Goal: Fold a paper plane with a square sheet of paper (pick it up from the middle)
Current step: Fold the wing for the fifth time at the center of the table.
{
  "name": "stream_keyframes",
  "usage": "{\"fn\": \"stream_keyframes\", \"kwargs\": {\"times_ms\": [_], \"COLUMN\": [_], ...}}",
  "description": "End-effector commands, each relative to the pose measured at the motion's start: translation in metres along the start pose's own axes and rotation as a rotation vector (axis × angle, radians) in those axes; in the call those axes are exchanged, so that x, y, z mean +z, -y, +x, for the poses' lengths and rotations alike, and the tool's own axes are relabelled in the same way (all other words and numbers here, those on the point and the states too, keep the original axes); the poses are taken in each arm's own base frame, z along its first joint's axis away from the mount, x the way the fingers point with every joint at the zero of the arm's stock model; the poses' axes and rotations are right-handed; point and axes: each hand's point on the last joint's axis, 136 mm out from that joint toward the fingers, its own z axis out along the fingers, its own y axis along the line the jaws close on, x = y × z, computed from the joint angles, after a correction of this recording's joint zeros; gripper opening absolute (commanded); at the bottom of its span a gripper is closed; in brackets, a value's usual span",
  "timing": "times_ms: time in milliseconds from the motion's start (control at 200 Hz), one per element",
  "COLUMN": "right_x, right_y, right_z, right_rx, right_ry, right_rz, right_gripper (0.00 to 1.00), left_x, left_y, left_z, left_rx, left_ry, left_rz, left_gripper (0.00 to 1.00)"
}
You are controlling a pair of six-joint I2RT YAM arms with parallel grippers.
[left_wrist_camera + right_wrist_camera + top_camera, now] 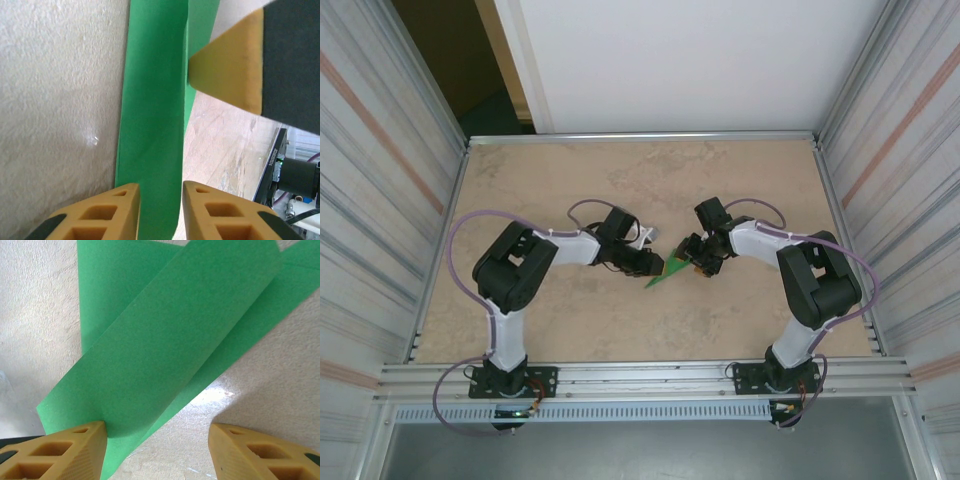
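Observation:
The green sheet of paper is folded into a narrow, pointed paper-plane shape at the middle of the table, its tip toward the near left. My left gripper meets it from the left. In the left wrist view the folded strip runs between the fingers of the left gripper, whose jaws stand slightly apart. My right gripper comes in from the right, partly open. In the right wrist view the paper's raised flap leans against the left finger of the right gripper. Its right finger stands clear of the paper.
The beige table is walled by corrugated panels left and right. A metal rail carrying both arm bases runs along the near edge. The right arm's black body and cables stand close to the right of the paper.

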Motion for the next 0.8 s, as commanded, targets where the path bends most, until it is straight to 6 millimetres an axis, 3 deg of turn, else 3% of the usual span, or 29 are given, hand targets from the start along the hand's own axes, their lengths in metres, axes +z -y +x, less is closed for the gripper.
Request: {"fn": "stream_keyframes", "kwargs": {"times_ms": [0,426,797], "right_x": [0.037,0.04,0.043], "right_y": [0.032,0.033,0.038], "right_z": [0.008,0.009,0.011], "right_rx": [0.005,0.015,0.018], "right_ry": [-0.01,-0.02,-0.027], "right_rz": [0.105,0.113,0.128], "right_gripper": [0.57,0.57,0.57], "left_x": [-0.013,-0.009,-0.002], "left_y": [0.007,-0.004,-0.021], "left_z": [0.002,0.016,0.02], "left_rx": [0.065,0.087,0.058], "left_ry": [0.01,-0.027,-0.053], "left_rz": [-0.008,-0.07,-0.124], "left_gripper": [0.3,0.37,0.27]}}
